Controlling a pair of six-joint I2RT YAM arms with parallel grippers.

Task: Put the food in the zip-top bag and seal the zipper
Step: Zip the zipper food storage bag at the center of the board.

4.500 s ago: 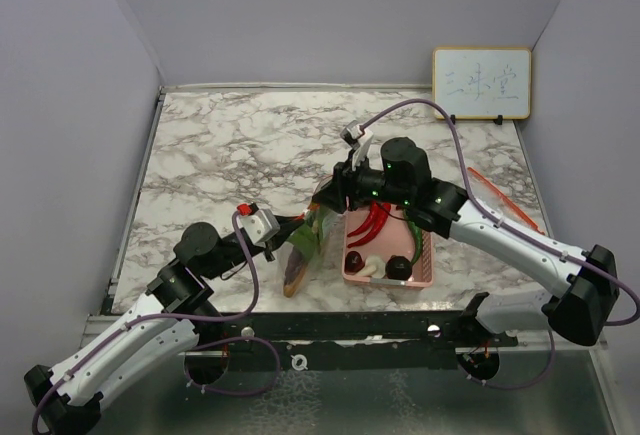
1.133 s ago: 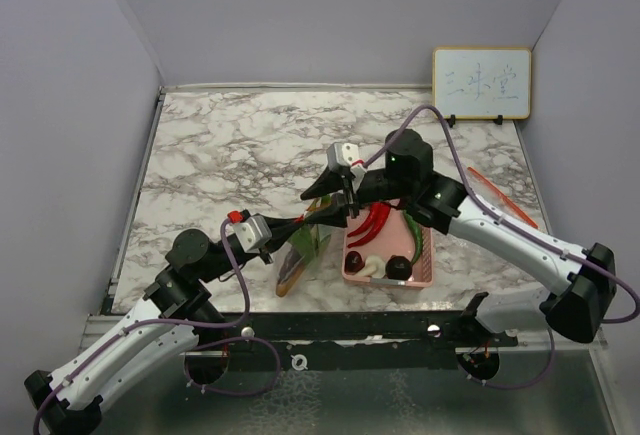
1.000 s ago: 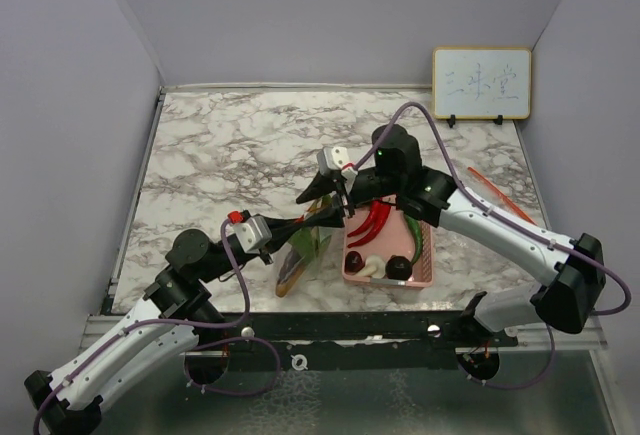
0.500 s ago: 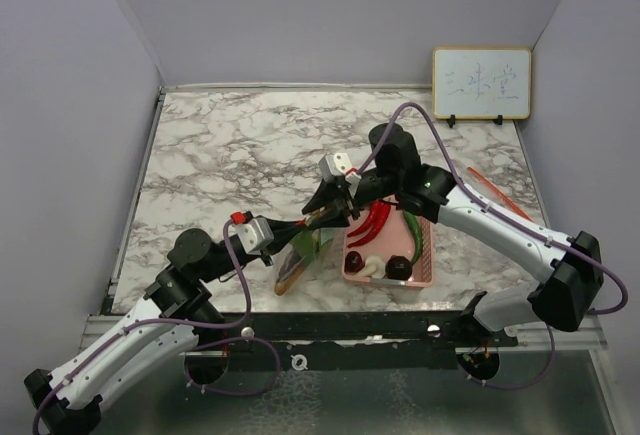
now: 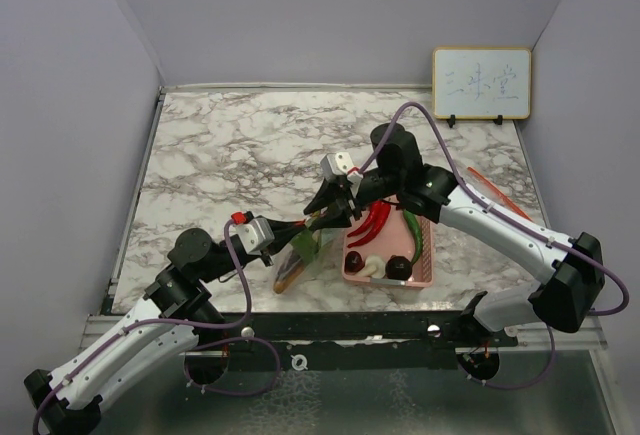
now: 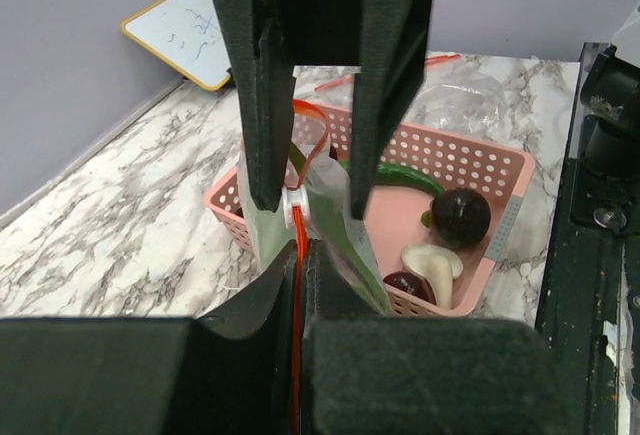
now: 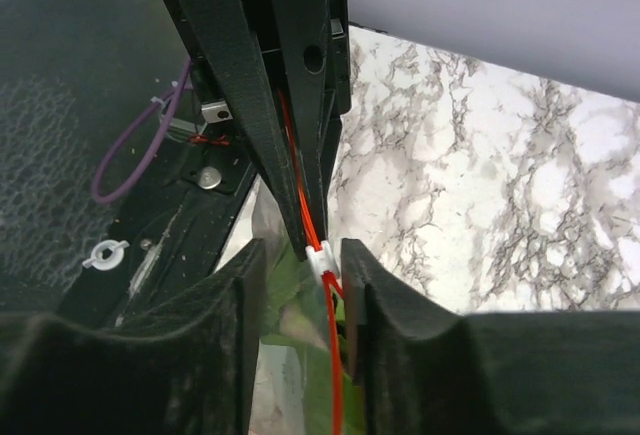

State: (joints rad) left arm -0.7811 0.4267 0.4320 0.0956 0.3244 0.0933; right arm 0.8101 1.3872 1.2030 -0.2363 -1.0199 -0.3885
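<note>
Just beside the pink basket (image 6: 470,160), the zip-top bag (image 5: 298,260) is held by its red zipper edge (image 6: 297,335) in the clenched left gripper (image 6: 298,260). Beyond, the white slider (image 6: 293,200) is straddled by the right gripper (image 7: 303,253) — jaws apart, not yet pinched. Sealing seems in hand; the slider must be nipped and drawn along — though chilies (image 5: 372,220) lie in the basket.

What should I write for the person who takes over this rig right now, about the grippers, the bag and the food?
Left gripper: shut on the red zipper strip of the zip-top bag.
Right gripper: open, jaws either side of the white slider, not clamped.
Done: green leaves are in the bag.
The pink basket holds red chilies, dark round pieces and a white piece.
Left: nip the slider, then seal.
</note>
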